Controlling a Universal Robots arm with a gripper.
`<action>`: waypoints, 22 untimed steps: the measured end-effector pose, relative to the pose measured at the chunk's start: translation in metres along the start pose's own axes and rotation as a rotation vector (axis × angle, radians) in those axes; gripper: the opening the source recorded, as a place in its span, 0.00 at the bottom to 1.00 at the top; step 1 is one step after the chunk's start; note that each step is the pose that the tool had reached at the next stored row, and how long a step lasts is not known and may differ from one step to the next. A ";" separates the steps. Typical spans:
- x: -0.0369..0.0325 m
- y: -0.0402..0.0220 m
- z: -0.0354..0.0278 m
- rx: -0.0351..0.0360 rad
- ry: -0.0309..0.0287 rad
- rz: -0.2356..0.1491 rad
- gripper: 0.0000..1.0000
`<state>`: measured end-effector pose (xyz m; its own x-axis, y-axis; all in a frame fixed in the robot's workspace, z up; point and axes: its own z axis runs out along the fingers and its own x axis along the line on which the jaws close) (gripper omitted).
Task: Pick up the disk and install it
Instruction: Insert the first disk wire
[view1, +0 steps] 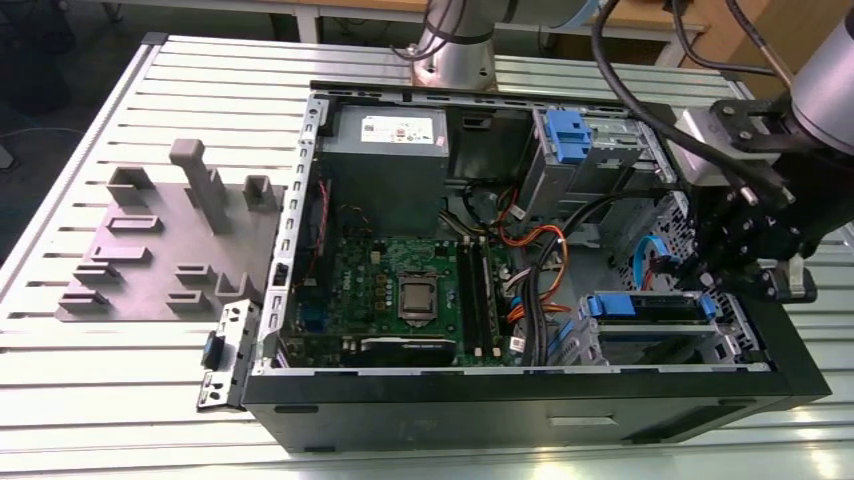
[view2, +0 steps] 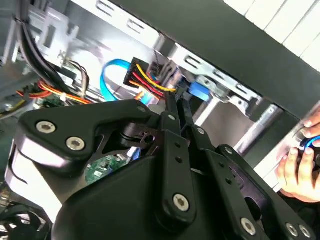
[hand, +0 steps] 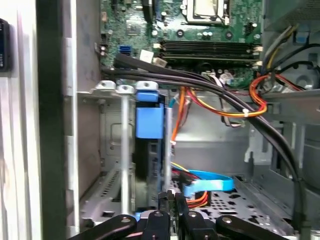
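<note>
The tool (view2: 176, 96), nearest the lens in the second wrist view, is showing its black linkages, with the two thin fingers drawn together, almost no gap between them and something thin most likely gripped. Its tips are sitting just beside a blue tab at the mouth of a metal bay.

The bench (view1: 80, 380) is carrying an open case (view1: 534, 410), which is lying on its side toward the exterior view's right edge and covering most of that half. A grey fixture plate (view1: 147, 280) is lying near the exterior view's left edge. Inside the case, the supply box (view1: 387, 170) is sitting toward the far edge and the board (view1: 400, 290) beside it.

The disk (view1: 650, 306) is sitting in the bay in the case's near corner at the exterior view's right, under the tool. In the first wrist view the disk (hand: 149, 122) is standing edge-on between the bay's rails, blue clip outward, with the tool (hand: 172, 199) close against its end. It looks seated or nearly so.

For this step I would judge that the push should be running straight along the rails, square to the bay, without pinching the cables (hand: 225, 107) or the blue ribbon (hand: 207, 182) nearby. A hand (view2: 300, 162) is holding a dark object with blue on it, off beyond the case.

A white sticker (view1: 400, 127) is marking the supply box; its print is too small to read.
</note>
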<state>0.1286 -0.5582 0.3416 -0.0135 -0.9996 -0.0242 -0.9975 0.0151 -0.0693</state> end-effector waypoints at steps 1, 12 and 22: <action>0.0015 0.0014 0.0000 0.0027 -0.0001 0.000 0.16; 0.0068 0.0183 0.0011 0.0668 -0.0022 -0.003 0.16; 0.0088 0.0276 0.0041 0.0874 -0.0061 -0.040 0.16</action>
<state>0.1013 -0.5665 0.3354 0.0267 -0.9993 -0.0258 -0.9873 -0.0223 -0.1571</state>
